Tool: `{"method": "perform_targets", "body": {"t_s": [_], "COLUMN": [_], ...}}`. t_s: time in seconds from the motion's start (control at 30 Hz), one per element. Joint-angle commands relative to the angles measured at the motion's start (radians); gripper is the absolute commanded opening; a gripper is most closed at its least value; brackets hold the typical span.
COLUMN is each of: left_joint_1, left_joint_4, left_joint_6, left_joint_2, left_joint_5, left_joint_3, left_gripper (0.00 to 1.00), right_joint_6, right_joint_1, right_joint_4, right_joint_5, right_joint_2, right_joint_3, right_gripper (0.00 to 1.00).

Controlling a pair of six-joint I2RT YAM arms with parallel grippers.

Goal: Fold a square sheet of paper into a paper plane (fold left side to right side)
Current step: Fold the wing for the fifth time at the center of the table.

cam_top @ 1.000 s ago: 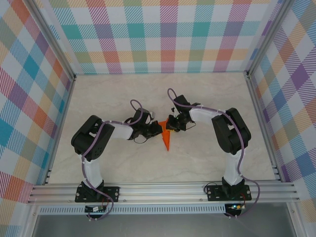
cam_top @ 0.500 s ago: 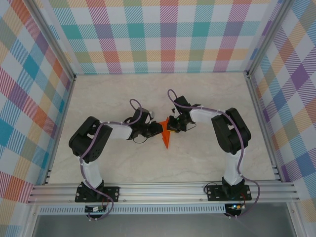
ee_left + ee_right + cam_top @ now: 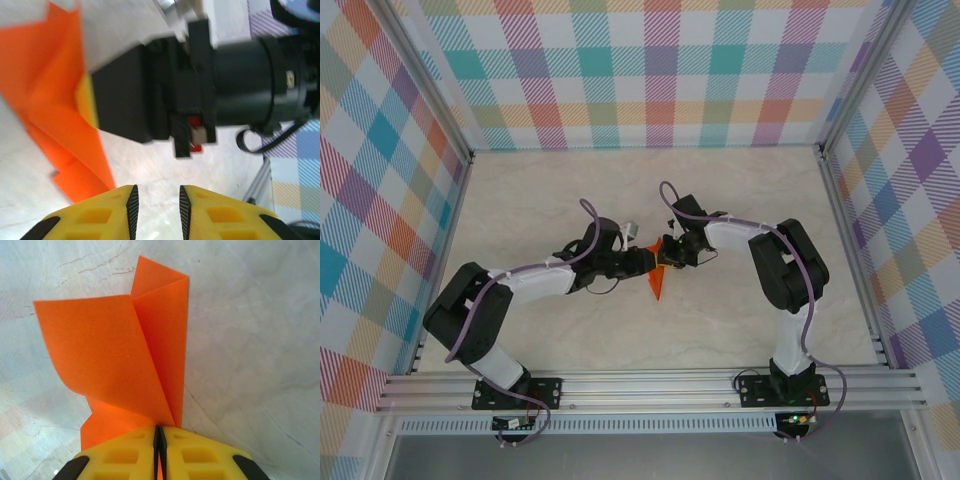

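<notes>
my right gripper (image 3: pixel 158 440) is pinched tight on one end of the paper (image 3: pixel 110 340), a bright orange sheet creased into a narrow shape, with one flap curling up off the layer beneath it. my left gripper (image 3: pixel 156 210) stands slightly parted with nothing between its fingers, just beside the paper's edge. the paper sits at the middle of the surface (image 3: pixel 740 200), its sharp point toward the near edge.
</notes>
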Motion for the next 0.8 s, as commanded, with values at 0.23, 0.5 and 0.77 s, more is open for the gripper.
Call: {"method": "perform_targets", "body": {"t_s": [0.23,0.5,0.77], "left_joint_1": [-0.065,-0.07,-0.077], "left_joint_4": [0.134,0.144,0.138], "left_joint_6": [-0.059,-0.066,-0.067], "left_joint_2": [0.114,0.17,0.183], "left_joint_5": [0.072,0.052,0.033], "left_joint_3": [0.008,-0.008,-0.033], "left_gripper": [0.2,0.19,0.18], "right_joint_6": [-0.014,-0.017,-0.02], "right_joint_1": [0.009,0.011,0.012], "right_joint_4": [-0.069,-0.075,-0.075], "right_joint_5": [0.03,0.032,0.033], "right_joint_2": [0.038,0.039,0.042], "right_joint_3": [-0.041,-0.038,-0.034], "right_gripper": [0.13,0.13,0.13]}}
